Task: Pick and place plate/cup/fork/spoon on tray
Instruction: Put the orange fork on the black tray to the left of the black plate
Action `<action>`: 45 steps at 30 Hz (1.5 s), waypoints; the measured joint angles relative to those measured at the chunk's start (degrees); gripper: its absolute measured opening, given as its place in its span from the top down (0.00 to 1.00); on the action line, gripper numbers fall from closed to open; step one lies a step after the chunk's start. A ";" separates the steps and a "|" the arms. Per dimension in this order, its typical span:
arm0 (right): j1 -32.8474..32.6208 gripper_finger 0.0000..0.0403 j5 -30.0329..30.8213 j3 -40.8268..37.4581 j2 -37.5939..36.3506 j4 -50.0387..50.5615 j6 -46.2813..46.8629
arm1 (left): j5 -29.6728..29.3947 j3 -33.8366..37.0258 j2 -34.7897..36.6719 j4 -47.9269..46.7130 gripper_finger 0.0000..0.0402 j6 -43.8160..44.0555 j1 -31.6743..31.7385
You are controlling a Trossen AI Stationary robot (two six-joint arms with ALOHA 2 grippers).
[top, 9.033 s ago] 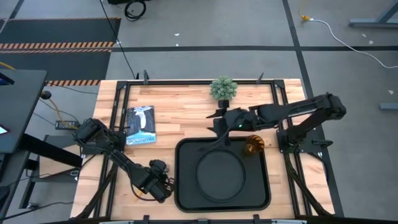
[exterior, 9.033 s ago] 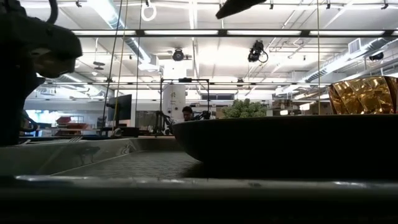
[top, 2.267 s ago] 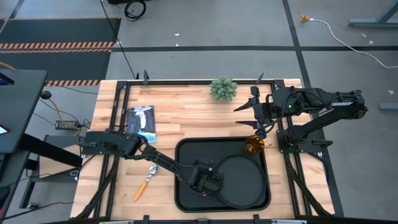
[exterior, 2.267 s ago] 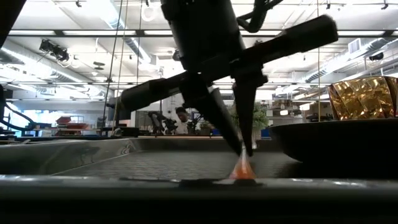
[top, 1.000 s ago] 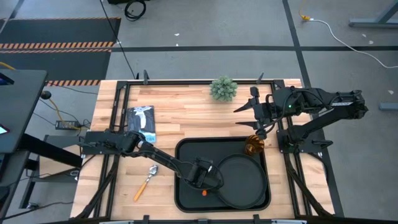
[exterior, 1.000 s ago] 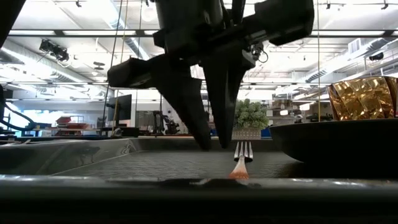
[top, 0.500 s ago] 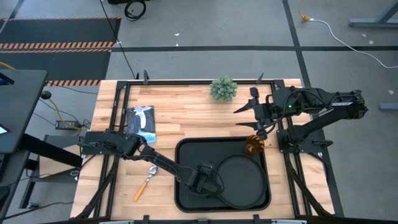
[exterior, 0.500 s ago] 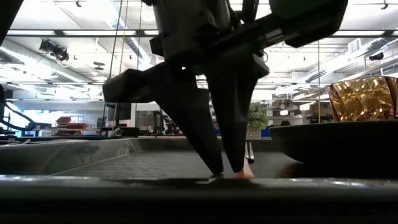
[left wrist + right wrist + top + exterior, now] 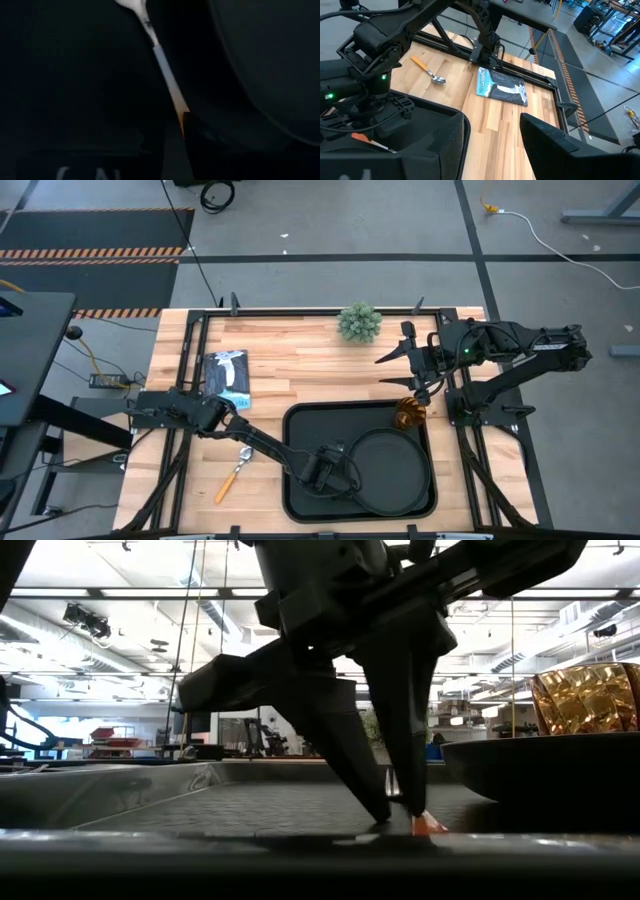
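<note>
Low view showed the left gripper [image 9: 400, 818] down on the tray [image 9: 150, 802] floor, its two dark fingers set slightly apart around the orange handle end of the fork [image 9: 425, 823], which lay flat on the tray just beside the plate [image 9: 560, 775]. Whether the fingers actually pinched the handle could not be told. From above, that gripper [image 9: 328, 476] sat inside the tray's left half, the plate [image 9: 395, 470] to its right and the cup [image 9: 408, 415] at the tray's far right corner. The spoon [image 9: 237, 463] lay on the wooden table [image 9: 300, 370], outside the tray. The right gripper [image 9: 400, 358] waited open, well apart. The fork looked light, stiff and thin, likely slippery; its handle seemed the best hold.
</note>
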State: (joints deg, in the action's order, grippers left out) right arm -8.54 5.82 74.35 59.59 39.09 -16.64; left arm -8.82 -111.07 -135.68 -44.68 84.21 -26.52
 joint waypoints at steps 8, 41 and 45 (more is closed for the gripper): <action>0.00 0.50 0.00 0.00 0.02 -0.04 -0.47 | 0.06 0.07 0.08 1.34 0.81 -1.30 0.04; 0.00 0.50 0.02 0.00 0.02 0.00 -0.42 | 5.84 0.07 0.01 4.42 0.86 -2.46 -0.06; 0.00 0.50 0.02 0.00 0.02 0.00 -0.42 | 5.42 0.07 -0.04 5.75 0.86 -3.33 -0.07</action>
State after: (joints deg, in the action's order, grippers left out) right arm -8.54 5.84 74.35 59.61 39.09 -17.06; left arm -3.40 -111.00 -135.72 -38.93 80.88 -26.59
